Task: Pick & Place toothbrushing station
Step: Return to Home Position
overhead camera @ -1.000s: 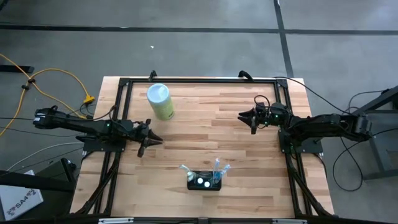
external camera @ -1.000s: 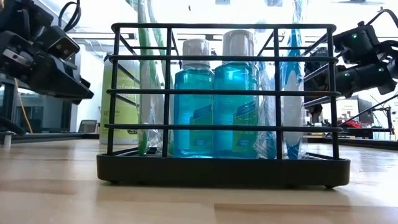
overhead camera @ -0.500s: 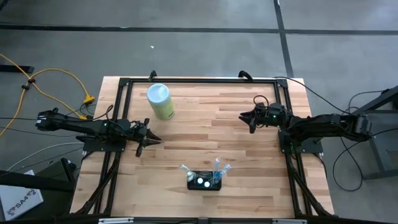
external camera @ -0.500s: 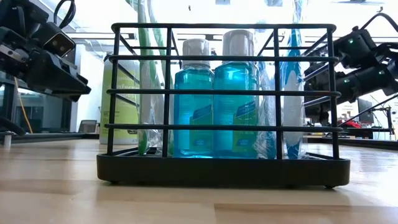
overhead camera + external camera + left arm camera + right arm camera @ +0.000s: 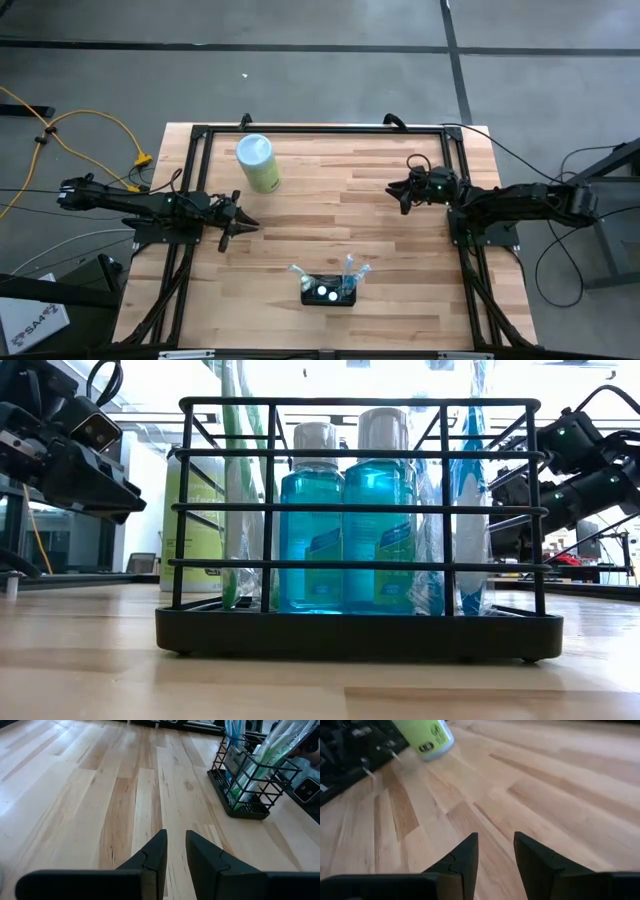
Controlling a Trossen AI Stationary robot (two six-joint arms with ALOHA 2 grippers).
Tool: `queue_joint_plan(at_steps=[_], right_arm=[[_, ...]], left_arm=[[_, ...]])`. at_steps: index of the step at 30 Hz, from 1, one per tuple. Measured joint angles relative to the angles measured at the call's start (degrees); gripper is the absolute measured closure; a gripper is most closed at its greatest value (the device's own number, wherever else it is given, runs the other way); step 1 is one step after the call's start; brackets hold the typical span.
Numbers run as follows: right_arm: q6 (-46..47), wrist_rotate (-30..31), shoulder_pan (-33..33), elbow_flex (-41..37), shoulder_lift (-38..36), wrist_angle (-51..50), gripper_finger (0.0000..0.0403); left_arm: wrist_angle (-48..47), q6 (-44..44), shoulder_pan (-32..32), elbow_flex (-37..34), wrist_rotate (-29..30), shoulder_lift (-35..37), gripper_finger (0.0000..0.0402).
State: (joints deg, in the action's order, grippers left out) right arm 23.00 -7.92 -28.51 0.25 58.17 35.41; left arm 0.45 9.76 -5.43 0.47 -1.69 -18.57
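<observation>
The toothbrushing station [image 5: 328,288] is a black wire-sided rack on a solid black base. It holds two blue bottles and wrapped toothbrushes, and it stands on its base near the table's front edge, filling the low view [image 5: 358,630]. My left gripper [image 5: 248,224] hovers open at the table's left, pointing toward the middle. The rack [image 5: 235,795] lies ahead of it and to one side. My right gripper [image 5: 393,190] hovers open at the table's right, farther back. Nothing is between the fingers of my left gripper [image 5: 175,834] or my right gripper [image 5: 496,836].
A pale green cylinder with a whitish top [image 5: 258,162] stands at the far left of the table and also shows in the right wrist view [image 5: 425,735]. A black metal frame [image 5: 320,128] runs around the tabletop. Bare wood lies between the two grippers.
My right gripper has tipped a little further downward and sunk slightly, staying open. The rack and the green cylinder have not moved.
</observation>
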Motion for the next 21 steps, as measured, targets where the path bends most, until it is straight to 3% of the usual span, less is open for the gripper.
queue_joint_plan(at_steps=[21], right_arm=[[4.41,-1.01,0.02,0.0,-3.43,-20.81,0.0286]], left_arm=[[0.0,0.81,-0.01,0.0,0.0,0.0,0.0334]])
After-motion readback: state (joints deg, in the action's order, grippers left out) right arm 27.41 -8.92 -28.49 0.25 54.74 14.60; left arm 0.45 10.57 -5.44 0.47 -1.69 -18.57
